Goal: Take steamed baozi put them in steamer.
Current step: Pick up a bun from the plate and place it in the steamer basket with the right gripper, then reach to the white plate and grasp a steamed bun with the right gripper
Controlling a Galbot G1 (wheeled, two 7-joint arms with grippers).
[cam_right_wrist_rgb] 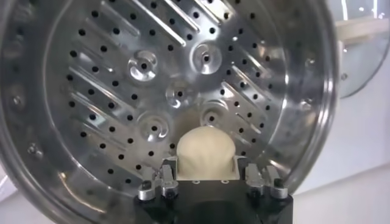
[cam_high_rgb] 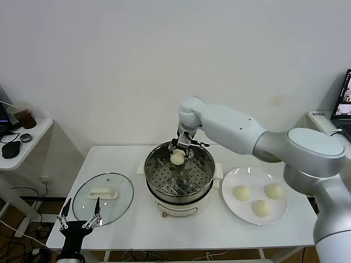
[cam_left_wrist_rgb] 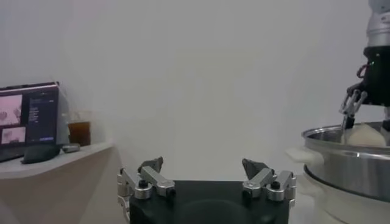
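Observation:
My right gripper [cam_high_rgb: 178, 150] is opening around a cream-white baozi [cam_high_rgb: 177, 158] inside the steel steamer [cam_high_rgb: 204, 183], above the far side of its perforated tray [cam_high_rgb: 181, 178]. In the right wrist view the baozi [cam_right_wrist_rgb: 205, 151] sits between the fingers, with the tray [cam_right_wrist_rgb: 152, 79] just beyond it. Three more baozi [cam_high_rgb: 242, 192] [cam_high_rgb: 273, 190] [cam_high_rgb: 260, 207] lie on the white plate [cam_high_rgb: 232, 178] to the right of the steamer. My left gripper [cam_high_rgb: 80, 215] is open and empty near the table's front left corner; it also shows in the left wrist view [cam_left_wrist_rgb: 205, 173].
The round glass lid [cam_high_rgb: 123, 189] with a white handle [cam_high_rgb: 102, 193] lies flat on the table left of the steamer. A side table [cam_high_rgb: 33, 137] with a cup and a mouse stands at far left. A laptop [cam_high_rgb: 345, 101] stands at far right.

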